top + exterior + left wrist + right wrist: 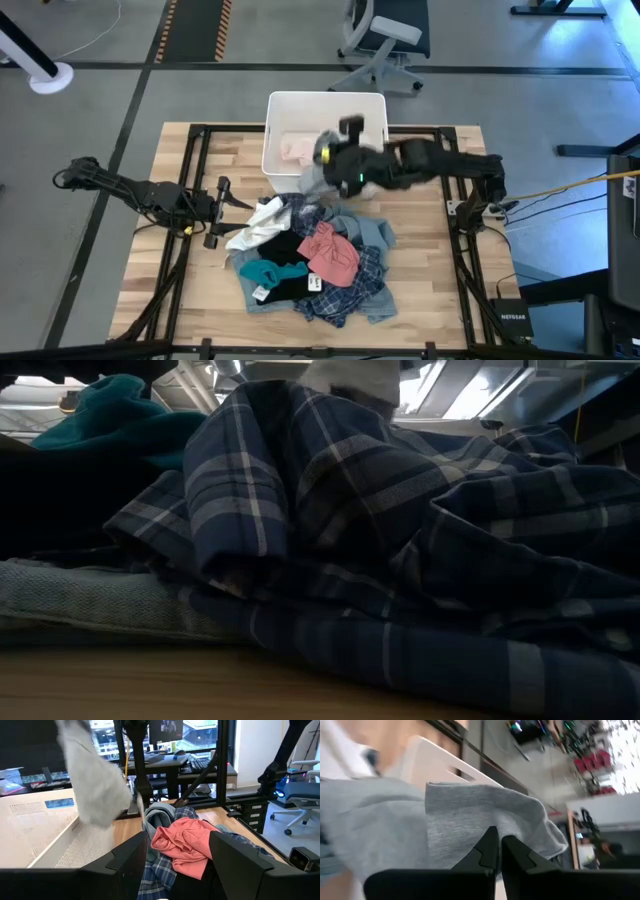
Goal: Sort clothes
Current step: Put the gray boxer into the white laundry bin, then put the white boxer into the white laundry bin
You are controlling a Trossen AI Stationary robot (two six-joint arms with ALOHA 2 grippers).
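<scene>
The clothes lie in a heap [310, 262] on the wooden table: blue plaid [400, 540], denim [90, 595], teal [262, 270], black, white [262, 222] and salmon-pink [182, 840] pieces. My right gripper [325, 168] is raised above the heap's far edge, by the white bin's near wall, shut on a grey garment [90, 780]. My left gripper [222, 212] waits at the heap's left side, level and open, with nothing between its fingers [132, 865]. My right gripper pinches the grey garment's upper fold [490, 822] between its two shut fingers [512, 855]. It slants down from the table's right side. The cloth drapes slack over and below the fingers, lifted off the heap; how many layers are caught does not show.
The white plastic bin [275, 110] stands at the table's far middle with a pale pink piece [298, 150] inside. A black frame runs along the table's sides [460, 240]. Bare wood [150, 270] lies left and right of the heap. An office chair [385, 40] stands beyond the table.
</scene>
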